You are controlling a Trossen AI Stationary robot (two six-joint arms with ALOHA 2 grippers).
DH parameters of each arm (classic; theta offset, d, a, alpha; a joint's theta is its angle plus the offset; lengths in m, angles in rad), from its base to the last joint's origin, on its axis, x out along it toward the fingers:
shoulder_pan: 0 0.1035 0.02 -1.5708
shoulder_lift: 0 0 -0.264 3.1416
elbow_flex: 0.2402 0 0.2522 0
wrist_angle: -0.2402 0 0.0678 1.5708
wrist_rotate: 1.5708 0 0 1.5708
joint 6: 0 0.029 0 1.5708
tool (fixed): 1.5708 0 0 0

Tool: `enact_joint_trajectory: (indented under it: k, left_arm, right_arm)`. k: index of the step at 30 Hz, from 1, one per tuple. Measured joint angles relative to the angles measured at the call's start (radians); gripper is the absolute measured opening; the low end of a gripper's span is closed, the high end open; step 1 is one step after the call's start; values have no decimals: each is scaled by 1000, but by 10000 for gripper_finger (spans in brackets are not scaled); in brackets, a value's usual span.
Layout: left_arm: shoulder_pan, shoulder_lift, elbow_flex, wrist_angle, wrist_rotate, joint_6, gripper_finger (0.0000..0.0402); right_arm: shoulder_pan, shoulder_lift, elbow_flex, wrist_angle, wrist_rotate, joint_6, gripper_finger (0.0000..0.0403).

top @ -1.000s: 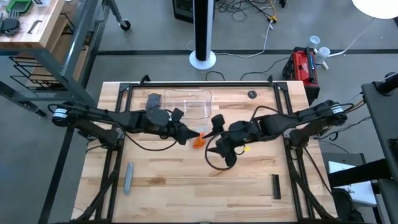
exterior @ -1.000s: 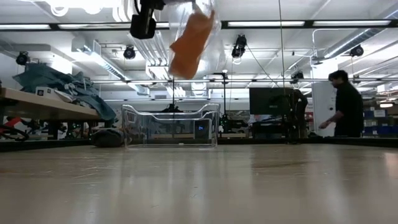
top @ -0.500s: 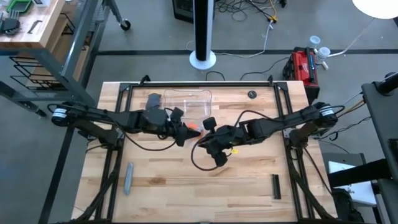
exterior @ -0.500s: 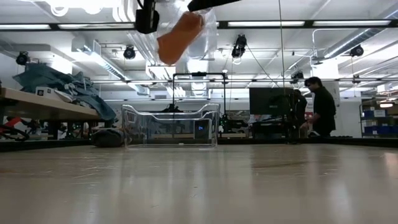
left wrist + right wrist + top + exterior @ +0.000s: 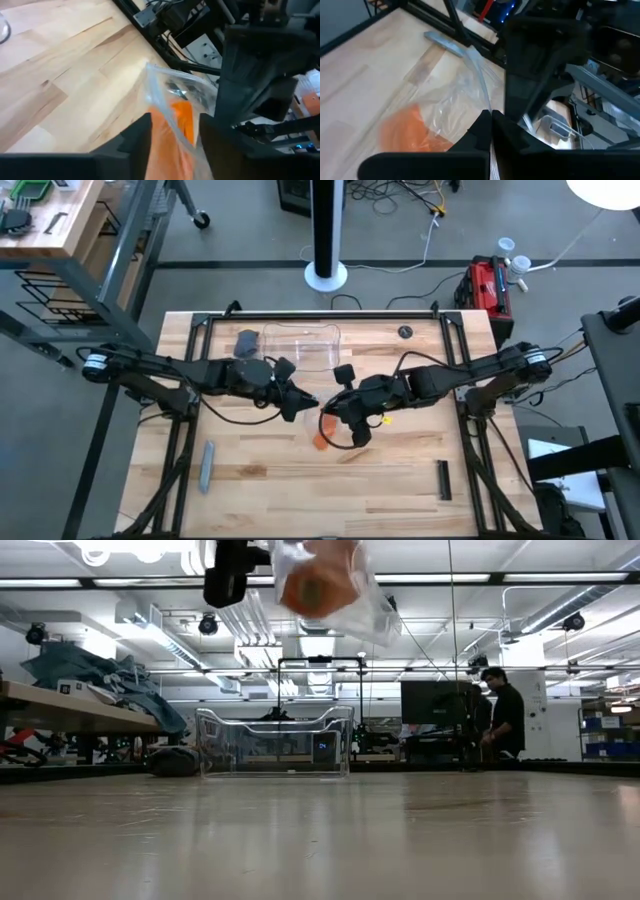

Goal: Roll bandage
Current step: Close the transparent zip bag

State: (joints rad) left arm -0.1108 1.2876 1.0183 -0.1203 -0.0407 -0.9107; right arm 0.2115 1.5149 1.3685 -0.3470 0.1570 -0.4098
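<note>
High view: right end effector (image 5: 327, 420) pinched on clear wrapper (image 5: 465, 95) around bandage (image 5: 321, 442), mid-table; left end effector (image 5: 308, 406) parted, empty.

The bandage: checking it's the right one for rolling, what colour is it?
Bright orange. The bandage shows best in the low view, inside a clear plastic wrapper.

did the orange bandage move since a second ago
Yes. In the high view the bandage has shifted toward the table's near edge, farther from the clear plastic tray, hanging below the right gripper, whose jaws pinch its clear wrapper.
</note>
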Motion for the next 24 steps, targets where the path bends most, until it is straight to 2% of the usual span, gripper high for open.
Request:
enact_joint_trajectory:
  k: [7, 14, 19, 24]
  left_arm:
    - [-5, -27, 0, -38, 0, 30, 245]
    - [-10, -53, 0, -93, -1, 159, 273]
    - [-53, -47, -13, -104, -23, 378, 272]
    - [-92, -11, -40, -106, -146, 469, 259]
  right_arm:
    - [0, -15, -4, -111, 0, 66, 0]
    - [-5, -37, -83, -105, 0, 206, 0]
    - [-18, -80, -213, 30, 1, 351, 0]
    - [-28, -126, -366, 270, 3, 489, 0]
